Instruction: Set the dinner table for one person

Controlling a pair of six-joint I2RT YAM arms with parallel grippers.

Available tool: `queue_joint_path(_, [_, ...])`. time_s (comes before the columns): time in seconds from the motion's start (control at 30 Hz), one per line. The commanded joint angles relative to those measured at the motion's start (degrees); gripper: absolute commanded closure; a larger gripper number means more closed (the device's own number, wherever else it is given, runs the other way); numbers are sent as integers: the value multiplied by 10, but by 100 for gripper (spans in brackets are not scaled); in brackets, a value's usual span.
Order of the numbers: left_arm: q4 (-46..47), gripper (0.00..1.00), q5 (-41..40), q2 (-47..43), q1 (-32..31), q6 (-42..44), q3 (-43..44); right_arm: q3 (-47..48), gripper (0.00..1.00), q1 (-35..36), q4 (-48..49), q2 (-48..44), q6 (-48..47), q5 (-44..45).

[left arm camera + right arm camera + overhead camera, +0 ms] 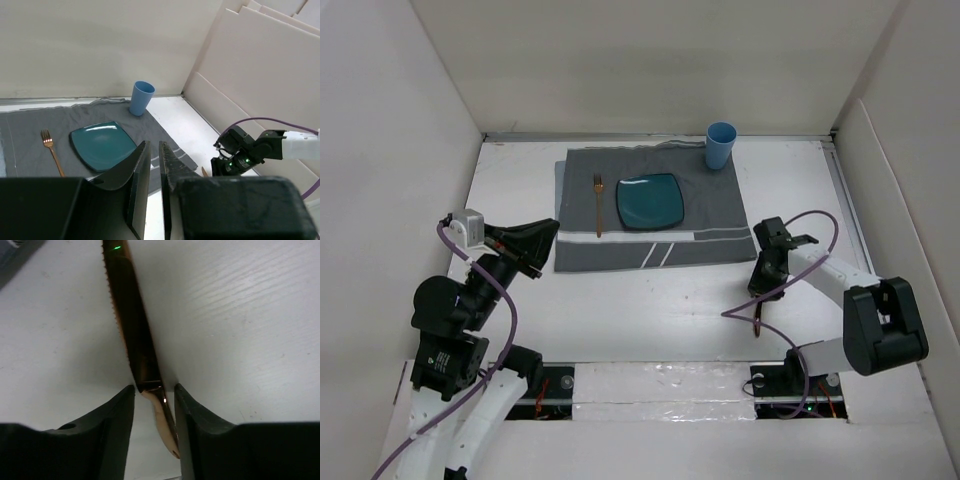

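Right now your right jaws straddle the knife (132, 330) at the neck where handle meets blade. They stand apart, one on each flank, with a sliver of white counter (240, 315) showing on one side, so nothing is clamped yet.

The knife's long axis runs straight away from that wrist. The rounded handle end is nearest and the serrated blade leans a little left as it goes far. A squeeze would therefore bite across the narrow width, which looks like the right way to take it. It lies flat on a hard, matte surface, so you get little to reach under, and the glossy metal may pivot or slip.

Your right arm (830, 275) is much the nearer. The left arm (470, 290) sits well apart on the other side, its jaws all but together on nothing.

Farther out lies the grey striped placemat (620, 255), with a copper fork (598, 205) left of a teal square plate (649, 201) and a blue cup (720, 145) at the far right corner. The bare cloth just right of the plate looks roomy enough for the knife.
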Motion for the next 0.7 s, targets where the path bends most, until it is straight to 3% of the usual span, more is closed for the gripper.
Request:
queue_joint_path(0.0, [12,89,-9,-7,-3,10,14,14,60,18,2,8,-17,-38])
queue_joint_path(0.13, [8,89,-16,-10,-3,13,14,1,63,46,-4,-24,11,-39])
queue_joint_path(0.37, [7,89,-16,-10,-3,13,15,-33,78,82,16,-91,82,-50])
queue_joint_path(0.43, [7,89,-15,-11,-3,13,14,-33,75,96,15,-93,89,-46])
queue_joint_path(0.47, [7,89,-15,-11,-3,13,14,-32,62,96,13,-93,92,-42])
queue_joint_path(0.57, [9,89,-15,-11,-3,12,12,-26,43,109,-10,-95,99,-23])
queue_joint_path(0.67, [9,89,-14,-12,-3,12,12,-26,42,116,-25,-106,106,-18])
